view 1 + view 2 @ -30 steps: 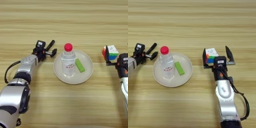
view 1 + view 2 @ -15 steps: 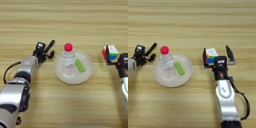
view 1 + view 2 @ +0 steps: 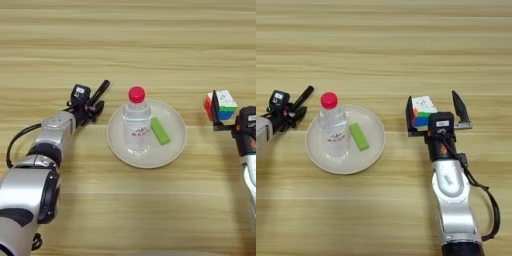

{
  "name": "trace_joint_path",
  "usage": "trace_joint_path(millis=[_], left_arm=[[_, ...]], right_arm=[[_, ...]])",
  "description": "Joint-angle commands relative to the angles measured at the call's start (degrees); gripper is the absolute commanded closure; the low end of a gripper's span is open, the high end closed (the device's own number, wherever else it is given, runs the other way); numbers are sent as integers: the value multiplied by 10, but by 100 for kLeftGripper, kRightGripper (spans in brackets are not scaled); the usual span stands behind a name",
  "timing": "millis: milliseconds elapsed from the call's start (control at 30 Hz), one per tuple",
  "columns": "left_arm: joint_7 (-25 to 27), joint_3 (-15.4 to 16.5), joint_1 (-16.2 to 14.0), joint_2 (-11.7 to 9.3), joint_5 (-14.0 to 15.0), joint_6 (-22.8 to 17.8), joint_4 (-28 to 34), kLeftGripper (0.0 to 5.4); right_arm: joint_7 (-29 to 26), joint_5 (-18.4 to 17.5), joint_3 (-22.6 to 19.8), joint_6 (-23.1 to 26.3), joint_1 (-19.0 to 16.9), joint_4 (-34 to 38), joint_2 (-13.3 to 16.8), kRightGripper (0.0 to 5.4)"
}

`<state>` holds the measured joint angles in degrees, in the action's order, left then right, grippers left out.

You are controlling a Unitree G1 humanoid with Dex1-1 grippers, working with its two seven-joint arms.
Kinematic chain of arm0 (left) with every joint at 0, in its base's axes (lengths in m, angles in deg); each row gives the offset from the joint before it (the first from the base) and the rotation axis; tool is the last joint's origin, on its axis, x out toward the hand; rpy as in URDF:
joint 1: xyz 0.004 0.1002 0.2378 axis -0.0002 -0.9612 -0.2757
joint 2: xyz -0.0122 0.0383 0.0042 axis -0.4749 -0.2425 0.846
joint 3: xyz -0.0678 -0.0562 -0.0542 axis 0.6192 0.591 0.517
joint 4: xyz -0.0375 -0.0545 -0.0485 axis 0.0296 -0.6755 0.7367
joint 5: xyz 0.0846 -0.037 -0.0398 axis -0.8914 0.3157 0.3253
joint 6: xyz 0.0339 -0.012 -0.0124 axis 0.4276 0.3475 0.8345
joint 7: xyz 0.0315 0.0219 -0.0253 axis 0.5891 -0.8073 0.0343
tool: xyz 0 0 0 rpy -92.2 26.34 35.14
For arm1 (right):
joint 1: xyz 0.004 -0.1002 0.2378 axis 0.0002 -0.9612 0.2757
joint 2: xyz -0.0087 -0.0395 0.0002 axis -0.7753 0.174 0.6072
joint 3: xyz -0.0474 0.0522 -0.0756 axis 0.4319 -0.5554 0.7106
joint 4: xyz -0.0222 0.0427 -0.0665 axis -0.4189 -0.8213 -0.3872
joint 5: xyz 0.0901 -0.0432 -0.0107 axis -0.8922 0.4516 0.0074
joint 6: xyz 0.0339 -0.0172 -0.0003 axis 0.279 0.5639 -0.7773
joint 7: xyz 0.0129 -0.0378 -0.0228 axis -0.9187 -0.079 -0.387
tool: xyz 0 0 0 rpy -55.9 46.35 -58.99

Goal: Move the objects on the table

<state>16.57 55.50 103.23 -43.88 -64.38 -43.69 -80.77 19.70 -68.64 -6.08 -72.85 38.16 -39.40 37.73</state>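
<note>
Your left gripper lies low on the table, its two black fingers closing around the slim black marker pen, whose free end angles up and away from the wrist. Just off to that gripper's right, the clear water bottle with the red cap stands upright on a round cream plate, with a green block lying beside it on the same plate (bottle and block look close together, though contact between them is hard to judge). Your right gripper is held up further to the right, well apart from the plate, its fingers spread wide; a multicoloured puzzle cube sits lower than them, not touching the left finger, and the right finger stands clear of it too, with bare table in the gap. The cube sits on the table, not lifted.
</note>
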Motion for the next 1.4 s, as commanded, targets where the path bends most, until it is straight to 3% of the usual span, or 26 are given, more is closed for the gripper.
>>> trace_joint_path(millis=[33,500,1100,1400], left_arm=[[-1,-3,10,-7,-10,-7,-4,318],[4,-3,10,-9,-9,-5,-2,456],[25,0,10,-14,-2,0,23,457],[59,4,-13,-11,16,-14,142,457]], right_arm=[[-2,-5,-3,6,-2,11,1,0],[2,-10,-6,1,1,18,-4,0],[0,-14,-5,0,3,16,-4,0],[0,-13,-4,-1,5,14,-4,0]])
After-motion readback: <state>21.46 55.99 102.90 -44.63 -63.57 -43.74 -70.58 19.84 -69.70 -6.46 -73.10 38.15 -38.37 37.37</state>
